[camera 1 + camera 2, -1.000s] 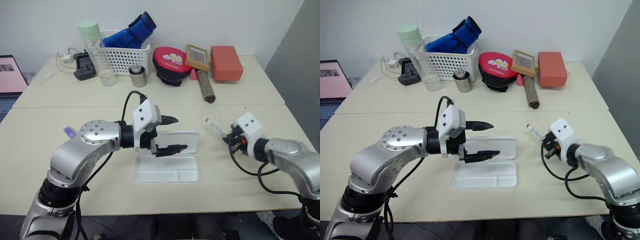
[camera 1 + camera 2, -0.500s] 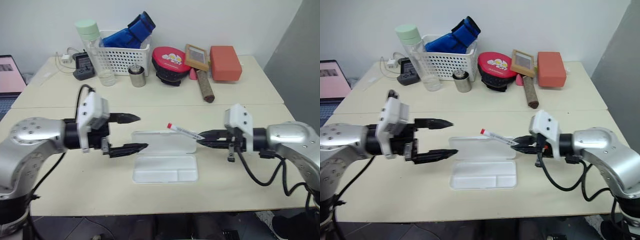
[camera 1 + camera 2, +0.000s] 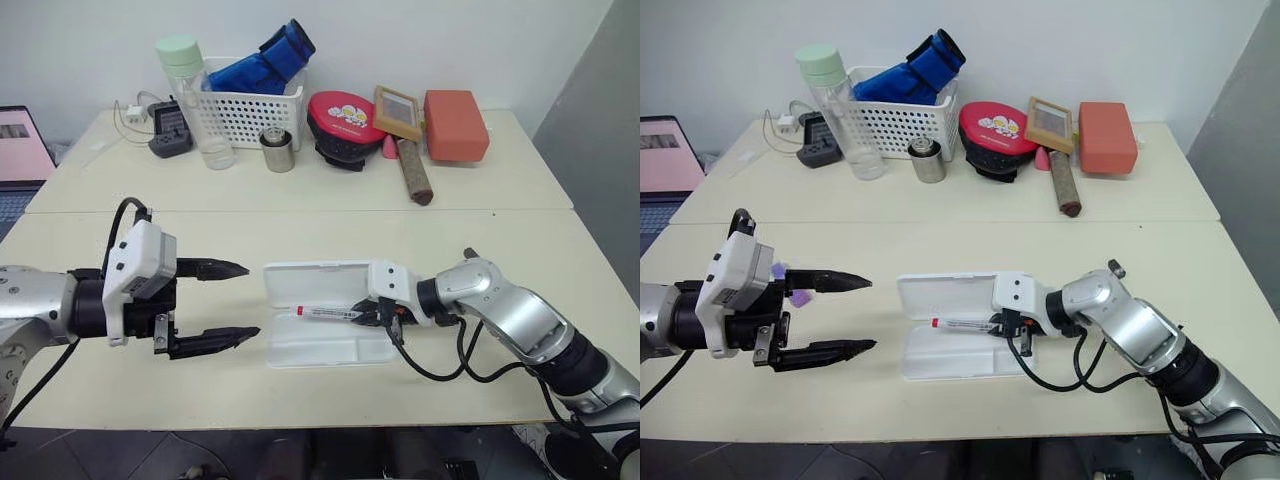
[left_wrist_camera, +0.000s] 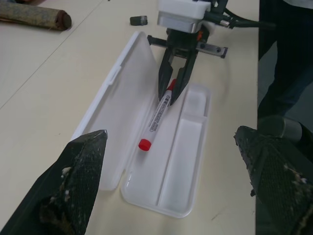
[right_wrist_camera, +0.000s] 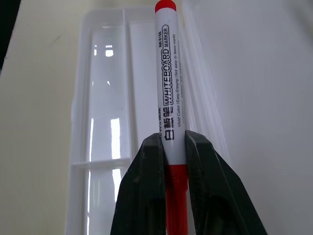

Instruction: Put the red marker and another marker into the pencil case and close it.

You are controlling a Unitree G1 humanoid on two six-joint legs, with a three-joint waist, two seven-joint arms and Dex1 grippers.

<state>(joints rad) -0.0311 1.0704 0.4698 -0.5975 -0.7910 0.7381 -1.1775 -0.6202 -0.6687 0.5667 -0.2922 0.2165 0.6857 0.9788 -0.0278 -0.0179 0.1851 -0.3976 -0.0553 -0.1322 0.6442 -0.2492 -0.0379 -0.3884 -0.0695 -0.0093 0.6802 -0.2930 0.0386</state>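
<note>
Two pale tables [image 3: 480, 250] butted together against a white wall, clutter along the back: mesh basket [image 3: 245, 115], bottle [image 3: 195, 100]. Right gripper [image 4: 172, 95] clenched on red marker [image 4: 157, 116] over the opened pencil case [image 3: 325, 350]; left gripper [image 3: 235, 303] spread wide, holding nothing.

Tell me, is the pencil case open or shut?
Open. The pencil case has its lid laid back flat and its divided tray exposed.

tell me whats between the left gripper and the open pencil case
Nothing: in the left eye view only bare table separates the open left gripper from the pencil case, where the right gripper holds the red marker.
</note>
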